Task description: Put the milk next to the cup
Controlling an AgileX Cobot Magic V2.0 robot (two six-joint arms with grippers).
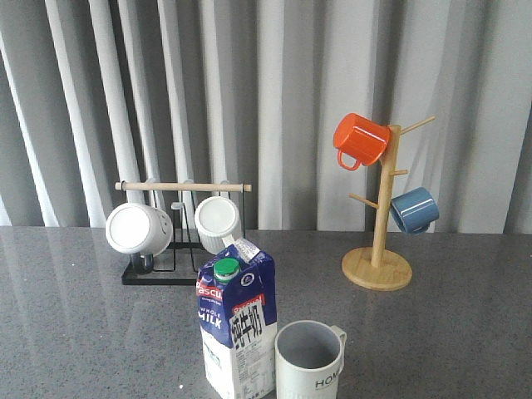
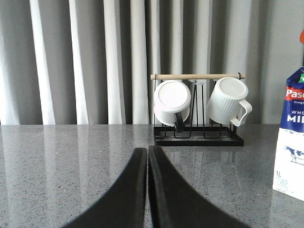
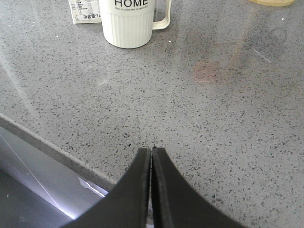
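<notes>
The milk, a tall blue and white carton with a green cap, stands upright near the table's front edge. The cup, an off-white ribbed mug with HOME lettering, stands just to its right, almost touching it. The milk's edge also shows in the left wrist view. The right wrist view shows the cup with the carton's base beside it. My left gripper is shut and empty, well above the table, left of the milk. My right gripper is shut and empty, near the table's front edge, apart from the cup.
A black rack with a wooden bar holds two plain white mugs behind the milk. A wooden mug tree at the back right carries an orange mug and a blue mug. Grey curtains hang behind the table.
</notes>
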